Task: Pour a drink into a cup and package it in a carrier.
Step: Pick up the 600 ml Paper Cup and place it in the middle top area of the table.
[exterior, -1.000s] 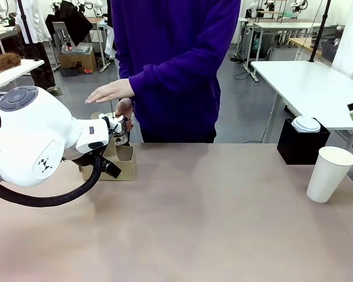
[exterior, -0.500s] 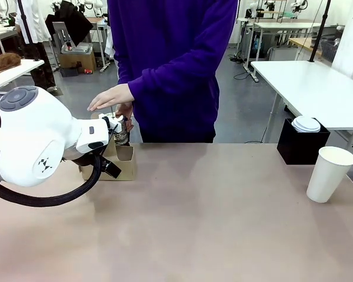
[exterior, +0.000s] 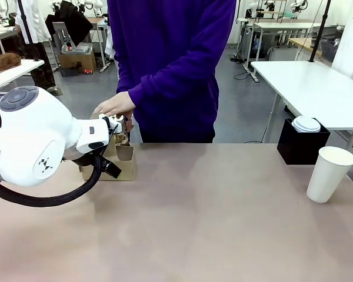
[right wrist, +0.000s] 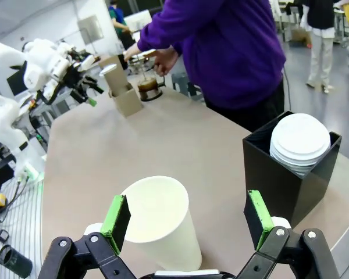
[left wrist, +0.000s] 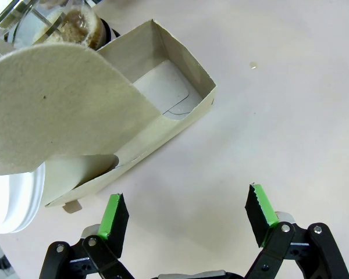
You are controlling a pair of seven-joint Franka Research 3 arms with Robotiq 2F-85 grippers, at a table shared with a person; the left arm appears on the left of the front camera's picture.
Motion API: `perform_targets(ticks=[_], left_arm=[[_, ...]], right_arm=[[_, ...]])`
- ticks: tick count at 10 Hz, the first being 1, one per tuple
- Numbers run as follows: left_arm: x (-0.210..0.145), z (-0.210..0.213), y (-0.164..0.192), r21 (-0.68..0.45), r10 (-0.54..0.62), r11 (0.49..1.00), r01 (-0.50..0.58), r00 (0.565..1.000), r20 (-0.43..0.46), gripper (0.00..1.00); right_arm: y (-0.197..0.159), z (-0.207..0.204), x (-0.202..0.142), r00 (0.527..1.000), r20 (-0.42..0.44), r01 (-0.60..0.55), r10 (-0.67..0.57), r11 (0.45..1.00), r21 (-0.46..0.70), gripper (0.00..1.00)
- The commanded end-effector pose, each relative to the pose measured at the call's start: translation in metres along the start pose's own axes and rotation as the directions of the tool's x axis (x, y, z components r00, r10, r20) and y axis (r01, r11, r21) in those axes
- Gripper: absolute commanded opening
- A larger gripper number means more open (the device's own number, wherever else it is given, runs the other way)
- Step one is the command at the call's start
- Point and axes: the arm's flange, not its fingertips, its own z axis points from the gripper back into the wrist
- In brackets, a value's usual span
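Observation:
The brown cardboard carrier [exterior: 119, 162] [left wrist: 163, 104] stands at the table's far left, one pocket bare, the other holding a white lidded cup. My left gripper [left wrist: 189, 214] hovers open just beside it, nothing between its fingers. Behind the carrier is the glass press pot with the dark drink [exterior: 121, 136] [left wrist: 80, 24] [right wrist: 148, 85]; the person's hand [exterior: 113, 104] rests on its plunger, the other hand at its handle. The tall white paper cup [exterior: 330, 174] [right wrist: 161, 222] stands upright and bare inside at the far right. My right gripper [right wrist: 187, 220] is open to the right of the cup, not touching it.
A black box holding white lids [exterior: 302, 140] [right wrist: 295, 156] sits right behind the cup. A white lidded cup [left wrist: 10, 199] stands in one of the carrier's pockets. The person in a purple top [exterior: 170, 64] stands at the far edge. My bulky left arm [exterior: 35, 141] covers the near left.
The person's flat hand has come down from above the press pot onto its plunger. My right gripper has come lower and turned; neither my left arm nor the tall cup has moved.

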Motion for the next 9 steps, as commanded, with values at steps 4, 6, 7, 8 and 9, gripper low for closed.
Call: perform_targets(ticks=[4,6,7,8,9], left_arm=[[0.0,0.0,0.0,-0.001,0.0,1.0,0.0,1.0,0.0,1.0],[0.0,0.0,0.0,-0.001,0.0,1.0,0.0,1.0,0.0,1.0],[0.0,0.0,0.0,-0.001,0.0,1.0,0.0,1.0,0.0,1.0],[0.0,0.0,0.0,-0.001,0.0,1.0,0.0,1.0,0.0,1.0],[0.0,0.0,0.0,-0.001,0.0,1.0,0.0,1.0,0.0,1.0]], right_arm=[[-0.013,0.015,-0.06,0.982,0.179,-0.075,0.062,0.995,0.067,1.0],[-0.012,0.016,-0.085,0.965,0.228,-0.148,0.131,0.987,0.056,1.0],[-0.012,0.014,-0.095,0.956,0.241,-0.174,0.165,0.984,0.02,1.0],[-0.011,0.009,-0.103,0.958,0.223,-0.19,0.181,0.982,0.021,1.0],[-0.009,0.002,-0.11,0.961,0.215,-0.185,0.176,0.983,0.018,1.0]])
